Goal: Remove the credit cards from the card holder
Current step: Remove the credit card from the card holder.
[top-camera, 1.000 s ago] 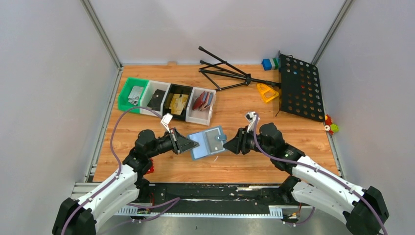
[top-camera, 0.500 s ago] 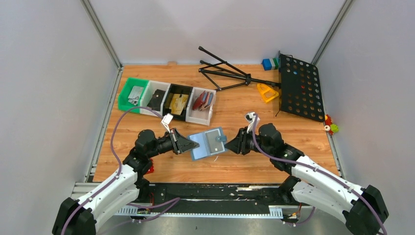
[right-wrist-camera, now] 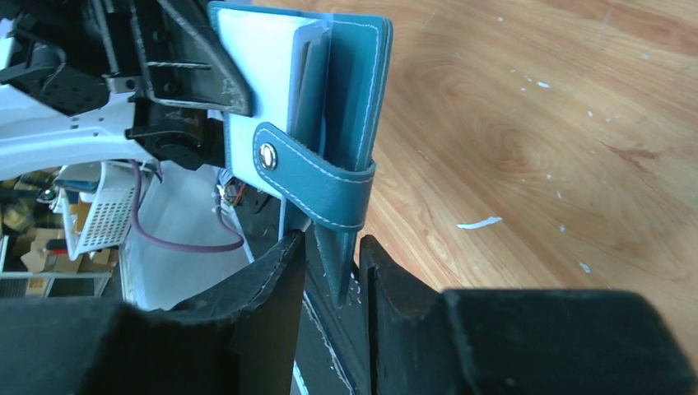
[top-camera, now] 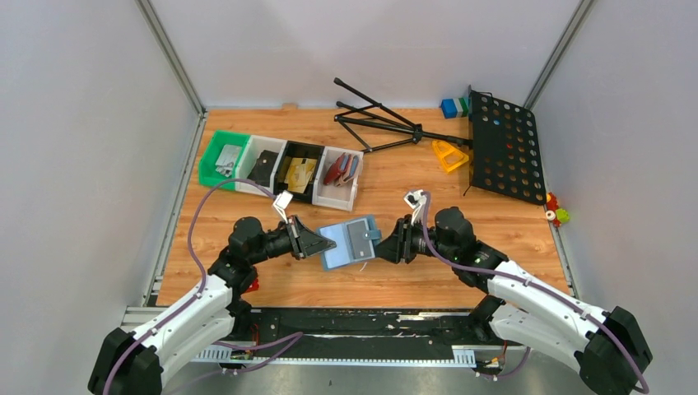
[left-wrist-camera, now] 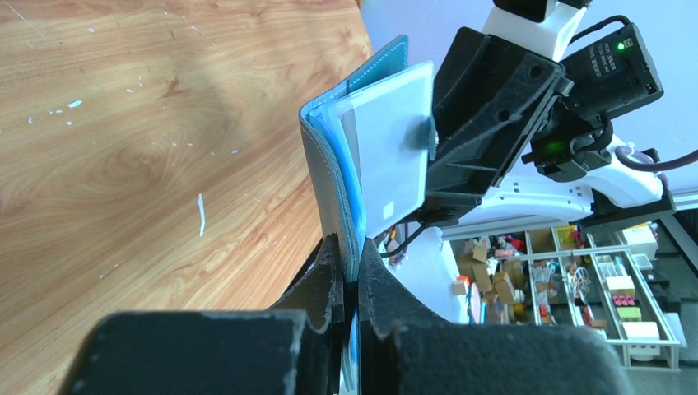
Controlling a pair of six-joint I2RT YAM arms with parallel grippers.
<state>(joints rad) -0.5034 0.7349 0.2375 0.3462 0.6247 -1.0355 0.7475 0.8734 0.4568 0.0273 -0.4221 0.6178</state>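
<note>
- Centre-left of the top view: the left gripper [top-camera: 321,244] holds the card holder [top-camera: 336,252] up off the wooden surface [top-camera: 387,189]. In the left wrist view its fingers [left-wrist-camera: 329,276] are pressed together on the holder's lower edge, the blue leaves caught between them.
- Mid-frame: the slate-blue holder hangs open between the two arms, its lighter slotted inside turned upward. A pale grey credit card [top-camera: 360,238] shows on its right half. From the left wrist, the card stands a little proud of the blue leaves.
- Centre-right: the right gripper [top-camera: 384,245] meets the holder's opposite edge. The right wrist view shows its fingers [right-wrist-camera: 284,280] parted on either side of that edge, just below the snap strap [right-wrist-camera: 317,188]. Thin gaps show on both sides, so they do not look clamped.
- Handling, as a judgement: the holder looks light and soft, likely to bend or fold if pulled from one side, so the left pinch on the outer edge is what steadies it.
- The card looks thin, stiff and smooth, and apt to slip. The best hold would be on its exposed free edge, clear of the strap, with the pull running straight along the slot and not across it.
</note>
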